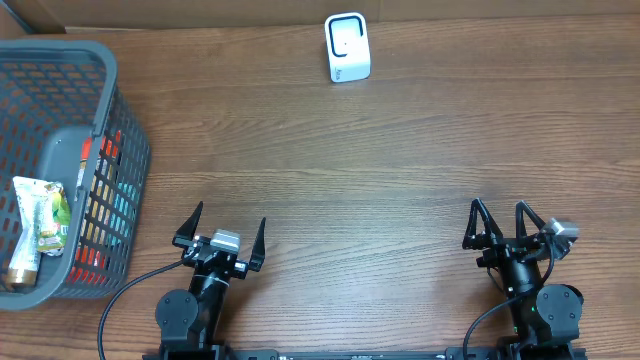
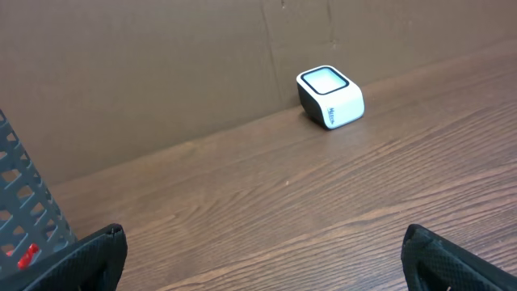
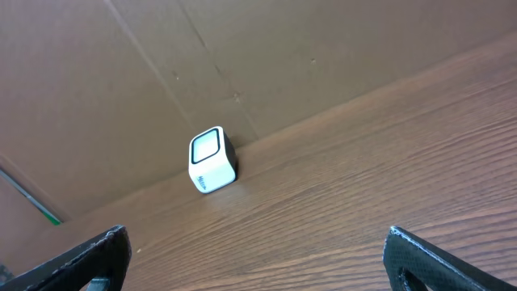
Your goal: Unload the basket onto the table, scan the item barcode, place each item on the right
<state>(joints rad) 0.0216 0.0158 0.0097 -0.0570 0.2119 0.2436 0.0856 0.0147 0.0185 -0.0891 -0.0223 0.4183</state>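
The barcode scanner (image 1: 347, 47) (image 2: 331, 97) (image 3: 212, 159) is a small white block with a dark-rimmed, pale window on its face, standing upright at the far side of the table (image 1: 400, 150), slightly right of centre. A white-and-green packet (image 1: 35, 225) with a golden end lies lengthwise in the grey basket (image 1: 60, 48) at the near left, well apart from the scanner.

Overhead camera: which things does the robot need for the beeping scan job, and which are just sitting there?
For the job:
white scanner
green and white packet in the grey basket
left gripper and right gripper, both open and empty

Just there:
cardboard wall
wooden table
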